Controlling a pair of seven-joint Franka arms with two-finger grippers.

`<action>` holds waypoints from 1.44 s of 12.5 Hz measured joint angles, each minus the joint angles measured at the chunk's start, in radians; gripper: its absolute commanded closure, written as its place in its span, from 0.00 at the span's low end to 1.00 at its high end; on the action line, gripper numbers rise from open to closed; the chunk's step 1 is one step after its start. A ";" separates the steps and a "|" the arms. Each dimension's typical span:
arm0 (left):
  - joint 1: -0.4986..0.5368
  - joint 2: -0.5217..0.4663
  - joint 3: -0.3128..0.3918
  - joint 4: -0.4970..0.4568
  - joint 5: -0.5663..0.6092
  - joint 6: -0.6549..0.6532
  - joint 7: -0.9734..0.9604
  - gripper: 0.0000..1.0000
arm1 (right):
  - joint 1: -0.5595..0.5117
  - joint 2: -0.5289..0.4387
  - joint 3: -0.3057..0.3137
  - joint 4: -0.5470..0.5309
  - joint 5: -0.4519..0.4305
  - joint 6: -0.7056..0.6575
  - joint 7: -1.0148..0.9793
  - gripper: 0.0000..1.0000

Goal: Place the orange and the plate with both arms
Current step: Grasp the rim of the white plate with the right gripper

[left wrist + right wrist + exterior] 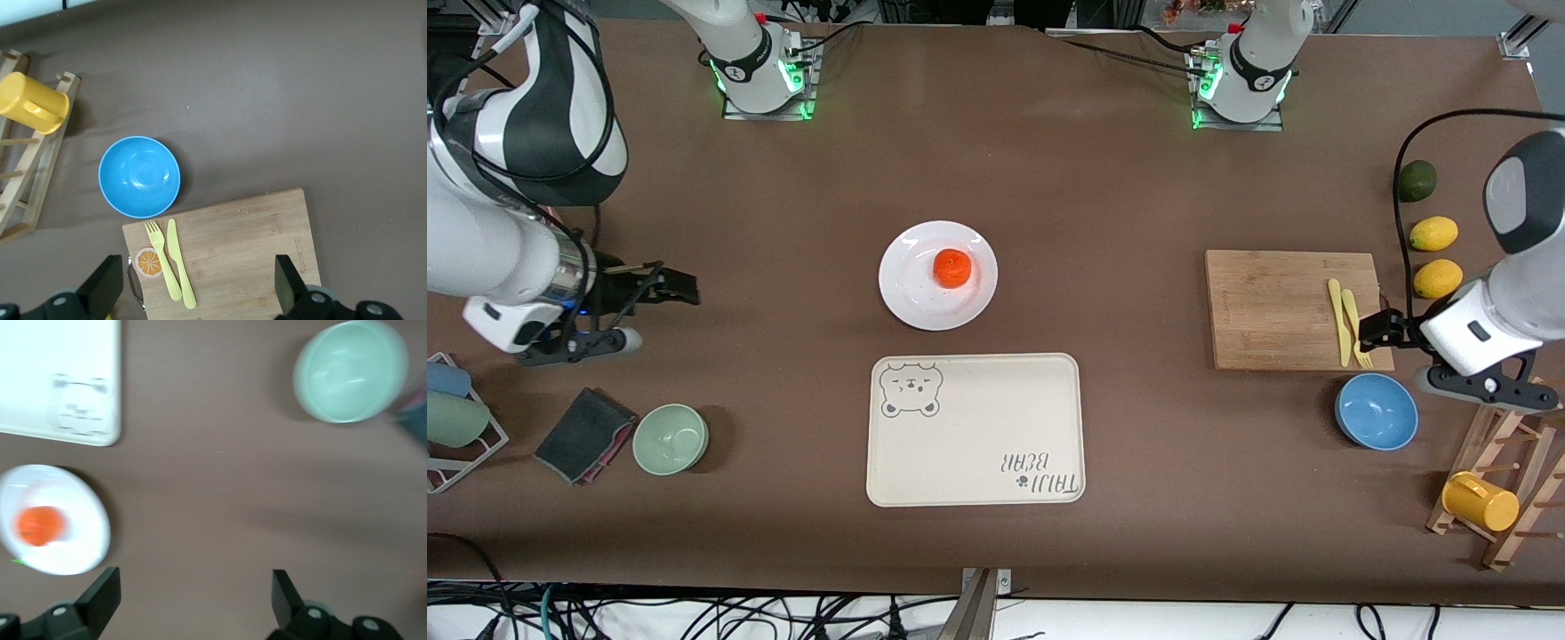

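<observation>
front view: brown table; orange on plate; left tool and right tool apart.

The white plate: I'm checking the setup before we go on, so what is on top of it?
The plate carries only the orange, sitting off-centre toward the left arm's end of the table. The rest of its surface is bare. The patch under the orange is hidden.

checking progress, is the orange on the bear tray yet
No, the orange sits on the white plate, which lies apart from the tray.
</observation>
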 measured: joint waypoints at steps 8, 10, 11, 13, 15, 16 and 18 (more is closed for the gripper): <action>-0.035 -0.269 0.111 -0.244 -0.162 0.077 0.076 0.00 | -0.043 0.022 0.076 -0.394 0.528 0.279 -0.292 0.00; -0.052 -0.285 0.115 -0.245 -0.162 0.049 0.109 0.00 | -0.045 0.028 0.173 -0.508 0.641 0.465 -0.344 0.00; -0.060 -0.297 0.127 -0.243 -0.162 0.024 0.112 0.00 | -0.045 0.038 0.217 -0.553 0.712 0.542 -0.381 0.00; -0.071 -0.321 0.143 -0.225 -0.163 -0.074 0.135 0.00 | -0.044 0.066 0.282 -0.599 0.827 0.638 -0.436 0.00; -0.074 -0.328 0.144 -0.192 -0.164 -0.156 0.146 0.00 | -0.044 0.094 0.317 -0.617 0.901 0.697 -0.474 0.00; -0.076 -0.328 0.144 -0.169 -0.164 -0.191 0.148 0.00 | -0.044 0.112 0.329 -0.622 0.961 0.721 -0.516 0.01; -0.078 -0.328 0.144 -0.139 -0.164 -0.230 0.156 0.00 | -0.044 0.140 0.349 -0.635 1.053 0.755 -0.591 0.07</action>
